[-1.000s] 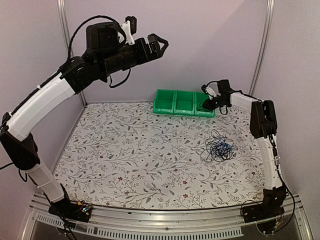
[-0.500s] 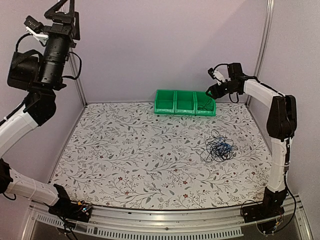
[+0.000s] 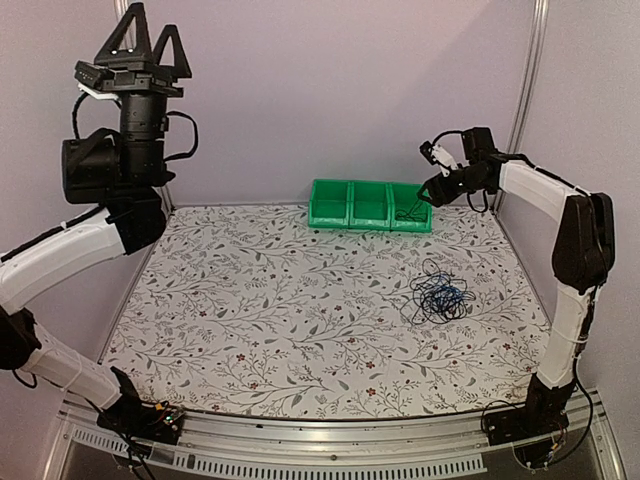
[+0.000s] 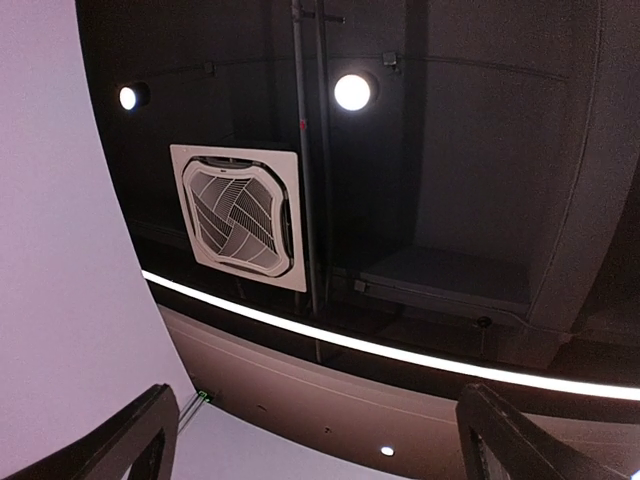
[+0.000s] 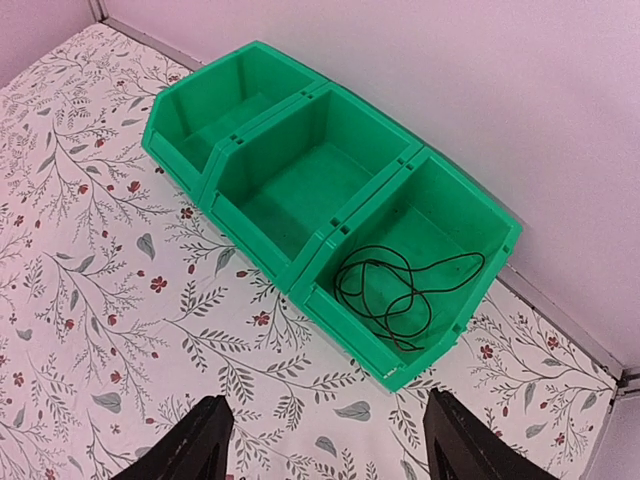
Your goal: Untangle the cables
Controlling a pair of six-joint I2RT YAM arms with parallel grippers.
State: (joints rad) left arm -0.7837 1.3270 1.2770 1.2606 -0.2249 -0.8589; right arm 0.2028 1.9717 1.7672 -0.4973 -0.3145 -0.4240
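The cables [image 3: 438, 295], light, limp and snag-prone, lie tangled right of centre on the worktop [image 3: 260, 300], with one black strand [image 5: 400, 285] in the green bin [image 5: 290, 195]. An outer loop is probably the best hold. The left gripper [image 3: 150, 30] and right gripper [image 5: 330, 440] gape wide, empty.

From above, the tangle of cables [image 3: 438, 296] is too small to count its strands. The left arm [image 3: 60, 255] runs off the left edge at its elbow. The wrist views cut off the left gripper's fingers [image 4: 135, 440] and the right gripper's fingers [image 5: 200, 445] at the bottom edge.
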